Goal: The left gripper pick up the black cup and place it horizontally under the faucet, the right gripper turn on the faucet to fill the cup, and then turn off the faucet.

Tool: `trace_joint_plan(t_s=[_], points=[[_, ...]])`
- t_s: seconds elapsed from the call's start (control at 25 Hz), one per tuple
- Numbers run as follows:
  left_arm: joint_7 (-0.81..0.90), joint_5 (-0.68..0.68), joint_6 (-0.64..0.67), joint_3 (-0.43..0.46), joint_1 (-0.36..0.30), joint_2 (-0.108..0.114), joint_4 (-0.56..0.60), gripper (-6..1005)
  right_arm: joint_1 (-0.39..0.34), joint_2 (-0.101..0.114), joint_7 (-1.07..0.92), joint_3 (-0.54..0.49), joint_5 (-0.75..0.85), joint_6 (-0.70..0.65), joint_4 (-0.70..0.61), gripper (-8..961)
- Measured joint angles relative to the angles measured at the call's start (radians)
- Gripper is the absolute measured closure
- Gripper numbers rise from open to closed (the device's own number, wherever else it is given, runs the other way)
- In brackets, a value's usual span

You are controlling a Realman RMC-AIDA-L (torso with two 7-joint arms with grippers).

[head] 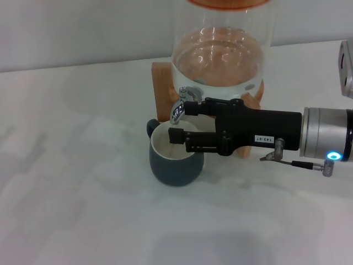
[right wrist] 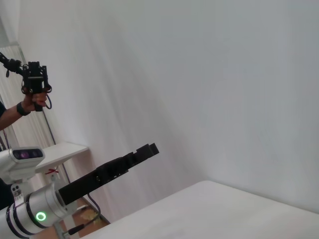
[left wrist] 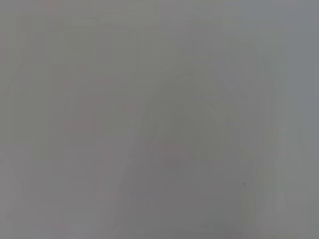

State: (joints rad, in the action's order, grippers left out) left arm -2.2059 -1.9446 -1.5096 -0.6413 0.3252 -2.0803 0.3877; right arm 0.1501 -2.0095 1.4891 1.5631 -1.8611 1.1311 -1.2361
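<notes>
**Right hand at the faucet, cup standing below**

The left hand (right wrist: 147,149) is out of the head view; it shows only in the right wrist view, raised in the air well away from the work, on a white-grey arm with a green light. Whether its fingers are apart or together cannot be told.

On the white surface (head: 83,210) the black cup (head: 175,160) stands upright, its cream inside open to the top and its small handle on the far left side. Directly above its far rim hangs the faucet (head: 181,107), a small chrome tap fixed to the front of a glass jar (head: 220,47) holding water, which rests on a wooden stand (head: 164,91).

The right hand (head: 181,120) reaches in from the right, level with the tap. Its fingers stand apart: the far one lies just beside the faucet, the near one over the cup's mouth. No clamp on the lever is visible.
</notes>
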Motion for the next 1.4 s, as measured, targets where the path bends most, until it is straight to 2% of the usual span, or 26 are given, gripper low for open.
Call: trace_joint_plan(t_s=[0.72,1.12,1.24,1.4], points=[[0.000,0.000,-0.008,0.000,0.000,0.002,0.001,113,-0.021,0.005,0.013,-0.067,0.002,0.018,0.006,146],[0.000,-0.005,0.000,0.004,0.006,0.002,0.000,113,-0.014,0.004,0.018,-0.097,-0.026,0.174,0.000,145],[0.000,-0.005,0.001,0.005,0.009,0.003,0.000,113,-0.013,0.005,0.018,-0.136,-0.018,0.180,0.008,145],[-0.002,-0.004,0.002,0.005,0.009,0.003,-0.001,113,-0.011,0.005,0.026,-0.304,0.034,0.184,0.097,145]])
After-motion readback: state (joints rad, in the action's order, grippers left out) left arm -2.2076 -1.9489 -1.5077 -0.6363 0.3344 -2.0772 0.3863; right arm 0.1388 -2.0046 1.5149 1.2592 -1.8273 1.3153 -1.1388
